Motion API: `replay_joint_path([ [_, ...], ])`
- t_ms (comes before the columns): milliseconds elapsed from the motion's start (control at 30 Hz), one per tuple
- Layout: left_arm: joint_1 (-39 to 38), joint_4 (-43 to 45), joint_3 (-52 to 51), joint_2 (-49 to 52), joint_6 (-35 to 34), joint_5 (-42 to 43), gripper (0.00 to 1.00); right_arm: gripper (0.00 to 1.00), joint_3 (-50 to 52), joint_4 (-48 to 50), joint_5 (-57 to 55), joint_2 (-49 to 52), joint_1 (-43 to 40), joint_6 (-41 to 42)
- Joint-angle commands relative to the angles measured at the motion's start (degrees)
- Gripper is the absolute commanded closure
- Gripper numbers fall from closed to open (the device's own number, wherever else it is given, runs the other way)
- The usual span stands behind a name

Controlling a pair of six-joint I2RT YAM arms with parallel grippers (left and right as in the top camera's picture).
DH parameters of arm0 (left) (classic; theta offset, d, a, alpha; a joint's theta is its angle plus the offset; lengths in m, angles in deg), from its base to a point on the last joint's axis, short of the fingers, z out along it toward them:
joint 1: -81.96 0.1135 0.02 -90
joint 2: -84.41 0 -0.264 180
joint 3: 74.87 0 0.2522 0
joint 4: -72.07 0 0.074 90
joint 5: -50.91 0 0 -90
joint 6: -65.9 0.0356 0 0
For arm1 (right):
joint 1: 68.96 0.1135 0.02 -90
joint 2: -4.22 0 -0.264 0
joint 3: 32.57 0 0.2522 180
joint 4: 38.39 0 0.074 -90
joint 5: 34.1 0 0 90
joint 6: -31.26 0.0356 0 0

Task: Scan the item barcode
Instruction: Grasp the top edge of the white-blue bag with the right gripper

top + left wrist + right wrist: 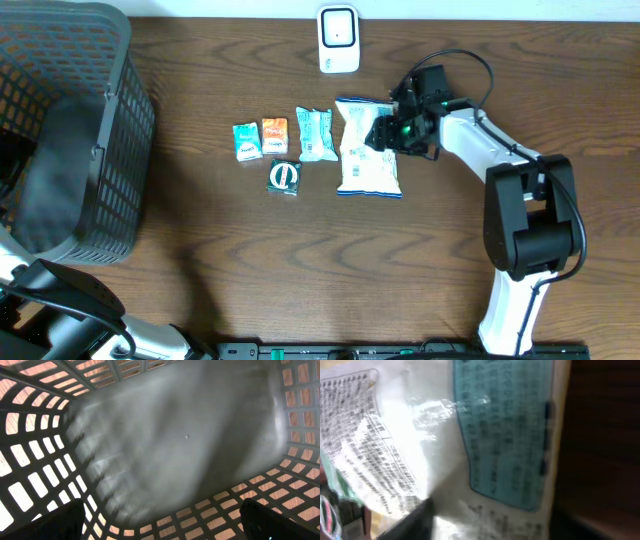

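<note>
The big white-and-blue snack bag [368, 160] lies flat on the desk [300, 270], just right of centre in the overhead view. It is the largest thing in a loose cluster, and I take it to be the item picked for scanning. The right end effector [386, 132] sits over the bag's right edge, toward its upper half. Coming in from the side makes sense to me, since a flat, crinkly bag offers an edge to pinch and little else.

In the right wrist view the bag's printed face fills nearly the whole frame, with a blue panel of small text at upper middle and a dark finger [407, 522] at lower left. The tool is therefore right down on it. I cannot tell whether the jaws have nipped the film or stand slightly apart around it.

The white scanner [338, 38] stands at top centre, apart from the bag, so the bag would need lifting and turning toward it. I can't pick out a barcode.

To the left of the bag, a green-and-white pouch [316, 134], an orange packet [274, 135], a teal packet [246, 141] and a small square pack [284, 176] lie untouched.

The left end effector [162, 517] is spread wide and empty. It points into the dark mesh basket [133, 140] at the left, seemingly parked clear of the work.
</note>
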Motion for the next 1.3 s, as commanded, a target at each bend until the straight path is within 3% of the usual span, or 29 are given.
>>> replay_joint_path([
  [0, 0.2, -0.3, -0.1, 0.3, -0.3, -0.2, 0.02, 0.96, 0.1, 0.6, 2.3, 4.3, 1.4, -1.1],
  [233, 0.2, -0.3, -0.1, 0.3, -0.3, -0.2, 0.02, 0.99, -0.4, 1.8, 21.0, 3.1, -0.3, -6.7],
  [433, 0.2, -0.3, -0.1, 0.3, -0.3, -0.2, 0.02, 0.99, -1.2, 3.4, 39.7, -7.3, -7.1, -8.2],
  [600, 0.2, -0.3, -0.1, 0.3, -0.3, -0.2, 0.02, 0.99, -1.2, 3.5, 39.2, -18.2, -8.8, -9.9],
  [733, 0.2, -0.3, -0.1, 0.3, -0.3, -0.2, 0.02, 0.99, -1.2, 0.5, 27.4, -22.7, -7.9, -10.3],
  [767, 0.2, -0.3, -0.1, 0.3, -0.3, -0.2, 0.02, 0.92, -1.2, -0.8, 22.9, -22.8, -7.7, -10.3],
  [833, 0.2, -0.3, -0.1, 0.3, -0.3, -0.2, 0.02, 0.59, -0.9, -3.7, 11.6, -22.4, -7.2, -10.3],
  [867, 0.2, -0.3, -0.1, 0.3, -0.3, -0.2, 0.02, 0.39, -0.5, -4.8, 6.4, -21.7, -6.9, -10.3],
  [900, 0.2, -0.3, -0.1, 0.3, -0.3, -0.2, 0.02, 0.31, -0.1, -5.0, 3.3, -20.7, -6.8, -10.3],
  [1000, 0.2, -0.3, -0.1, 0.3, -0.3, -0.2, 0.02, 0.16, 0.0, -4.0, 0.5, -16.0, -7.0, -11.0],
  [1133, 0.2, -0.3, -0.1, 0.3, -0.3, -0.2, 0.02, 0.09, 0.0, 1.1, 3.1, -8.3, -7.6, -11.0],
  [1267, 0.2, -0.3, -0.1, 0.3, -0.3, -0.2, 0.03, 0.05, 0.0, 7.6, 13.1, -1.1, -7.7, -11.0],
])
